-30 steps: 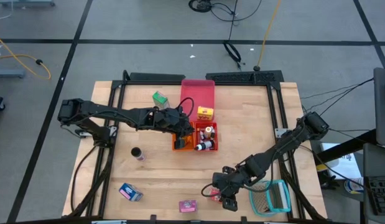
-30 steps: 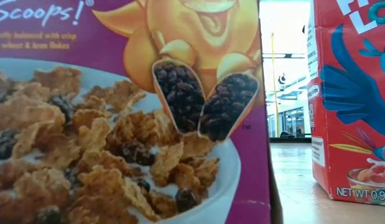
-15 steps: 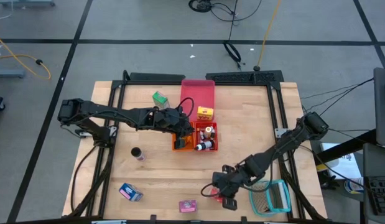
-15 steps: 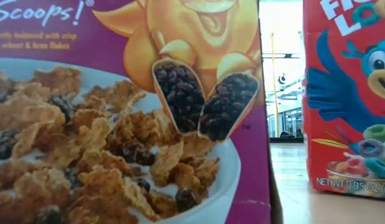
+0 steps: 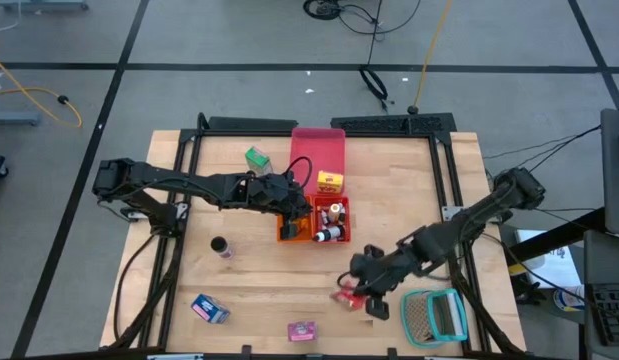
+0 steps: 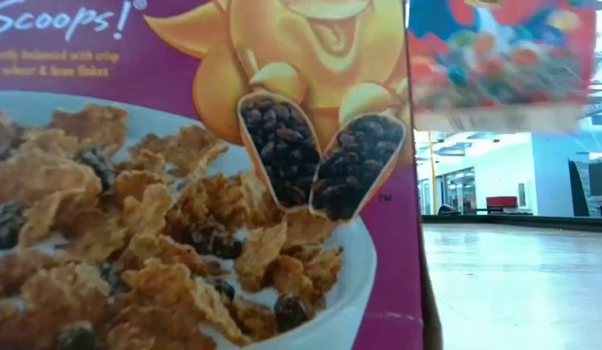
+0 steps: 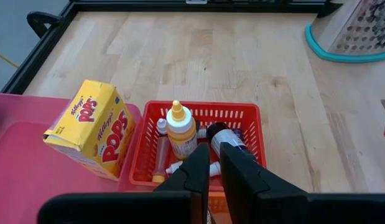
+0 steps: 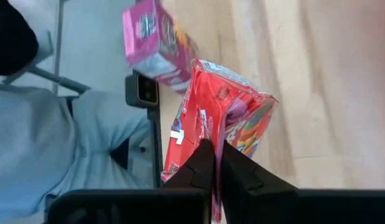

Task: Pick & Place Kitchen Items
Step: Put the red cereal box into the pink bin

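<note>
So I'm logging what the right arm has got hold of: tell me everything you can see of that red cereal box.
The red cereal box is a small printed carton showing colourful cereal rings. It is pinched between the right gripper fingers and hangs tilted, clear of the wooden table, near its front edge and beside the teal mesh basket. One end looks creased.

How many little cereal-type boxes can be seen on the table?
5: green box near the back, yellow box on the red tray, blue box and pink box at the front, red box in the right gripper.
</note>
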Controlling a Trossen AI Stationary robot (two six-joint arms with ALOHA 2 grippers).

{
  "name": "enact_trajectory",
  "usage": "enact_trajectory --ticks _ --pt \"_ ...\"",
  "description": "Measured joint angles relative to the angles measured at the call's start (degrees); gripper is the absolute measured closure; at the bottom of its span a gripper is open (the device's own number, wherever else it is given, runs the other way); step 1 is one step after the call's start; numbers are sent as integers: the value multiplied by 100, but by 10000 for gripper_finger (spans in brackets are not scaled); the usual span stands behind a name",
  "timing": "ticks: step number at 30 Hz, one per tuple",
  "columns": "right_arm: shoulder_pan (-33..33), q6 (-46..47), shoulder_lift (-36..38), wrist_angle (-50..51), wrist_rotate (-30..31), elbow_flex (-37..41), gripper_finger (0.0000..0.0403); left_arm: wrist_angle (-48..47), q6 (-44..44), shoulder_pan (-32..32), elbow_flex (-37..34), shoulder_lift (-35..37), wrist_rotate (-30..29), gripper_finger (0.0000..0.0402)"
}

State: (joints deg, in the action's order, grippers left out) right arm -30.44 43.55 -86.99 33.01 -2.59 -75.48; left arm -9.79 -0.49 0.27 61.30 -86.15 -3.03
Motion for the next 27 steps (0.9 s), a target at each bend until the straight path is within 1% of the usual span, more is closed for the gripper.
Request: enact_trajectory --ticks 3,6,13,20,27 --pt "140 -143 302 142 118 0 400 -14 0 0 0 0 0 360" --pt "353 -293 578 407 113 0 401 -41 0 0 0 0 0 360" --pt "1131 -922 1070 767 104 0 401 -36 -9 0 0 0 0 360" --pt "2012 -1623 1354 1046 98 0 401 -30 -112 -2 0 0 0 360" --pt "2803 -2238 1424 838 83 0 401 -11 -270 -2 0 0 0 360"
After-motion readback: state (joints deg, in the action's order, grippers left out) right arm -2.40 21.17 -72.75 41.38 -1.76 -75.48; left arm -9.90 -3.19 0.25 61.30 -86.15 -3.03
